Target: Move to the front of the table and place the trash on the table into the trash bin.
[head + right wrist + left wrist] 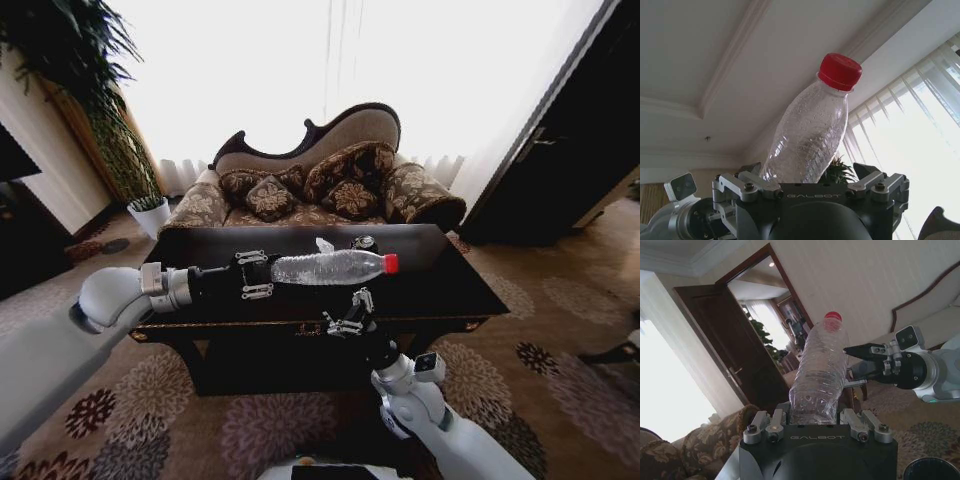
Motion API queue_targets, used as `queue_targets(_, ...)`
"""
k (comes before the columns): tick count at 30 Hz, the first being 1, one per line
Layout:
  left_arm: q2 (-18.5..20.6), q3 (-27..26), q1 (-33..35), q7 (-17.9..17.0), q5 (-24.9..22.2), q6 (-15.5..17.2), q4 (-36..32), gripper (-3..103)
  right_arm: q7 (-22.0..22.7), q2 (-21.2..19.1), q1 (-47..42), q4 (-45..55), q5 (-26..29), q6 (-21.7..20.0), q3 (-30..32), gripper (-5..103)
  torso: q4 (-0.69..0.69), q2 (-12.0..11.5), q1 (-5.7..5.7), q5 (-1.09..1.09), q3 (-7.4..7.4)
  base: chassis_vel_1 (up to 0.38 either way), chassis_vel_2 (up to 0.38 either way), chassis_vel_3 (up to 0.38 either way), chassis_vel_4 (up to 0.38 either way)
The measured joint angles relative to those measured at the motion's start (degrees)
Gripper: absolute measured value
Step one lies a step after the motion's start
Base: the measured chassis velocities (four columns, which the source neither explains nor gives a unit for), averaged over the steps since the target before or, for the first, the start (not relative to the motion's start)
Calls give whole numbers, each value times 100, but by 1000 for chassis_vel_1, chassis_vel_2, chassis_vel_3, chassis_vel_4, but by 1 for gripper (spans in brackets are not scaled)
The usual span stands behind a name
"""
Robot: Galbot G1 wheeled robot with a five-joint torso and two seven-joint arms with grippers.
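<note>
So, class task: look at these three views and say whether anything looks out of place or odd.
The plastic bottle is not on the table: the left gripper holds it by its base, lying sideways in the air with its red cap toward the robot's right. The right gripper is raised just beneath it, fingers spread. A white paper wad lies on the tabletop behind.

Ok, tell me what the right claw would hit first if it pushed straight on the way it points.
Probably the clear plastic bottle with a red cap held by the left claw; the right claw points up beneath it, depth unclear.
</note>
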Motion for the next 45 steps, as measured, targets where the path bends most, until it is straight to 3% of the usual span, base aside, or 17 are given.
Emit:
queue_targets(11,-38,106,25,33,111,-4,47,42,-21,-13,10,88,87,-6,17,103,0,0,0,0,0,0,0,0,0)
queue_targets(16,-40,122,7,41,113,-8,65,42,-128,4,-22,95,93,16,-17,90,0,0,0,0,0,0,0,0,0)
queue_targets(20,-39,114,5,50,112,-9,72,41,-184,21,-32,96,97,42,-29,68,0,0,0,0,0,0,0,0,0)
queue_targets(22,-37,112,4,52,112,-9,72,41,-187,21,-31,96,97,43,-31,68,0,0,0,0,0,0,0,0,0)
queue_targets(26,-28,103,47,27,125,-6,42,41,-211,23,-38,97,93,47,-36,48,0,0,0,0,0,0,0,0,0)
queue_targets(28,-24,87,75,-42,168,15,8,41,-212,24,-43,97,92,48,-28,48,0,0,0,0,0,0,0,0,0)
queue_targets(32,10,-18,204,-324,287,274,-171,38,-217,26,-54,97,83,49,-21,38,0,0,0,0,0,0,0,0,0)
queue_targets(36,49,-154,354,-472,292,379,-327,58,-244,32,-78,108,78,72,-14,28,0,0,0,0,0,0,0,0,0)
queue_targets(39,91,-284,479,-520,254,378,-421,64,-254,33,-89,109,78,86,6,24,0,0,0,0,0,0,0,0,0)
queue_targets(40,91,-284,479,-520,254,378,-421,64,-254,33,-89,109,78,86,6,24,0,0,0,0,0,0,0,0,0)
queue_targets(41,123,-402,577,-541,175,367,-500,75,-256,31,-100,103,77,98,28,24,0,0,0,0,0,0,0,0,0)
queue_targets(42,141,-465,646,-551,122,356,-555,75,-259,26,-103,94,76,104,46,24,-1,0,0,0,0,0,0,0,0)
queue_targets(45,142,-749,1061,-614,48,264,-797,90,-319,5,-131,79,119,144,204,24,2,0,0,2,0,0,0,0,0)
